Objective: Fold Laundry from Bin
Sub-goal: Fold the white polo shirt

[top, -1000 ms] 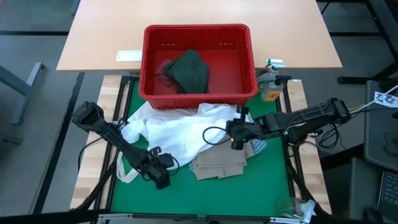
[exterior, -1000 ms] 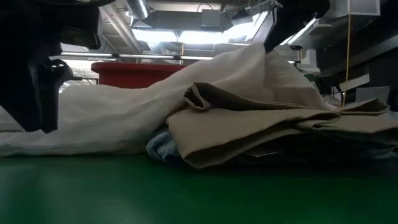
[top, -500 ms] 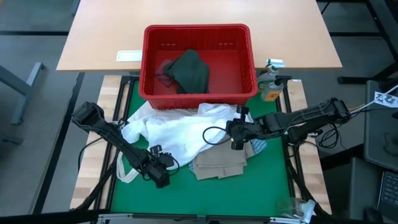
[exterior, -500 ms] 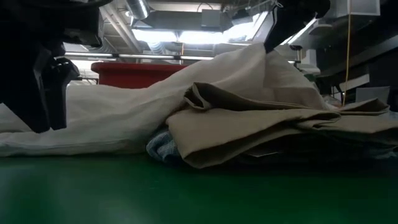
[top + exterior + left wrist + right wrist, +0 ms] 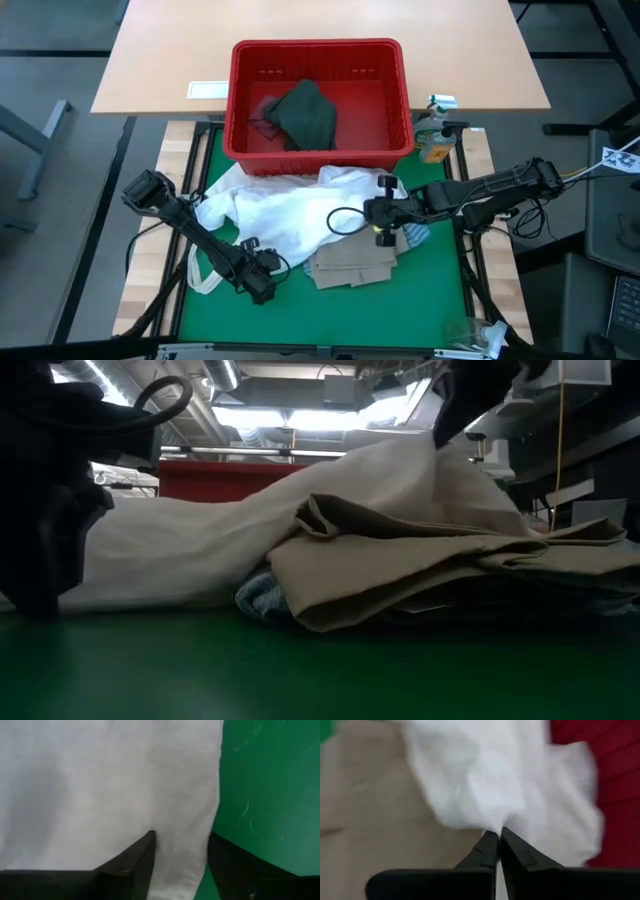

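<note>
Sprawling across the green surface (image 5: 330, 310) just in front of the red bin (image 5: 318, 150) was the large white shirt (image 5: 285, 212), its near edge running between the left tool's (image 5: 180, 865) parted fingers (image 5: 137, 865). The right tool (image 5: 499, 847) was pinched together on a fold of that shirt, up above the folded tan shirt (image 5: 352, 262), with blue-striped cloth (image 5: 262, 596) peeking from under it. A dark green-grey top (image 5: 305, 113) lay in the bin. Against a second ago, the left tool had dropped lower onto the shirt's edge and its fingers had begun to narrow; the right tool had nudged slightly toward the front.
</note>
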Controlling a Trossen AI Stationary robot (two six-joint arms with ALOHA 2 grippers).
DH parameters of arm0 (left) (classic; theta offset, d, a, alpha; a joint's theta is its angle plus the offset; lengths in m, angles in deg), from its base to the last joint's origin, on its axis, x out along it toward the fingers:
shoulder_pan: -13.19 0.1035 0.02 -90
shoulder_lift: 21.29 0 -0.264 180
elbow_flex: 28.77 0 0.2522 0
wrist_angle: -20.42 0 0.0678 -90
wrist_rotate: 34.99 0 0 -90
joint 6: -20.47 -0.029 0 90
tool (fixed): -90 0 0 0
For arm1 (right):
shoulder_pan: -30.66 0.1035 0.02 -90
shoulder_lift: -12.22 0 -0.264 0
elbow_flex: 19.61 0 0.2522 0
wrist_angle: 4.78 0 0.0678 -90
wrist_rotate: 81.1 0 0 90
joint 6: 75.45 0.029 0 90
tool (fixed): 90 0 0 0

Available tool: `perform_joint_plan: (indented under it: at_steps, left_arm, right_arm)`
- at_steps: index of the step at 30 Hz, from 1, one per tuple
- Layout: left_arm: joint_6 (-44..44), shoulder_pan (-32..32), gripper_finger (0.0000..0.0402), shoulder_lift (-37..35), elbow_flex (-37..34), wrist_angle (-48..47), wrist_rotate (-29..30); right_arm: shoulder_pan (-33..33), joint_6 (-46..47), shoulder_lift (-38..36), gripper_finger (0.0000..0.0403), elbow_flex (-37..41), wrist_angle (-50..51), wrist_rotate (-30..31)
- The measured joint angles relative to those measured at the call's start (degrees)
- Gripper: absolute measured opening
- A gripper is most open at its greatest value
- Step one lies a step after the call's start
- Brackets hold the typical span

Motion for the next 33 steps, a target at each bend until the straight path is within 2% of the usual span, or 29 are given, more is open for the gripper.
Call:
perform_joint_plan:
  at_steps: [5, 7, 14, 16, 19, 24, 28, 31, 33]
  left_arm:
    - [6.51, 0.37, 0.0056, -1.37, 2.22, -2.33, -0.99]
    - [8.77, 0.59, 0.0016, -1.91, 4.14, -3.21, -2.39]
    - [9.39, -0.65, 0.0004, -2.07, 11.70, -9.39, -10.44]
    - [9.35, -1.54, 0.0003, -2.07, 15.23, -13.57, -13.02]
    - [9.15, -3.40, 0.0002, -2.07, 21.82, -20.70, -13.66]
    - [8.78, -6.82, 0.0001, -2.15, 33.28, -35.85, -12.78]
    - [12.21, -9.08, 0.0001, -2.16, 40.57, -46.87, -7.36]
    - [14.82, -10.27, 0.0001, -2.18, 44.35, -55.02, -0.75]
    - [14.50, -10.49, 0.0001, -2.62, 44.94, -54.76, 4.62]
  right_arm:
    - [0.25, -0.29, 0.00, 0.0012, 0.00, 1.86, -12.06]
    - [1.33, 0.05, 0.00, 0.0012, 0.00, 1.81, -14.90]
    - [9.44, 4.46, -0.18, 0.0012, 0.02, 2.72, -15.41]
    - [12.29, 6.54, -0.37, 0.0012, 0.04, 3.19, -15.43]
    - [16.42, 10.37, -1.39, 0.0012, 0.00, 3.15, -15.41]
    - [21.55, 13.31, -1.49, 0.0012, -5.27, 5.07, -13.30]
    - [23.49, 11.72, -1.49, 0.0012, -12.52, 7.96, -9.97]
    - [24.05, 9.67, -1.54, 0.0012, -18.64, 12.75, -3.69]
    - [23.80, 8.51, -1.60, 0.0012, -21.82, 16.27, 3.77]
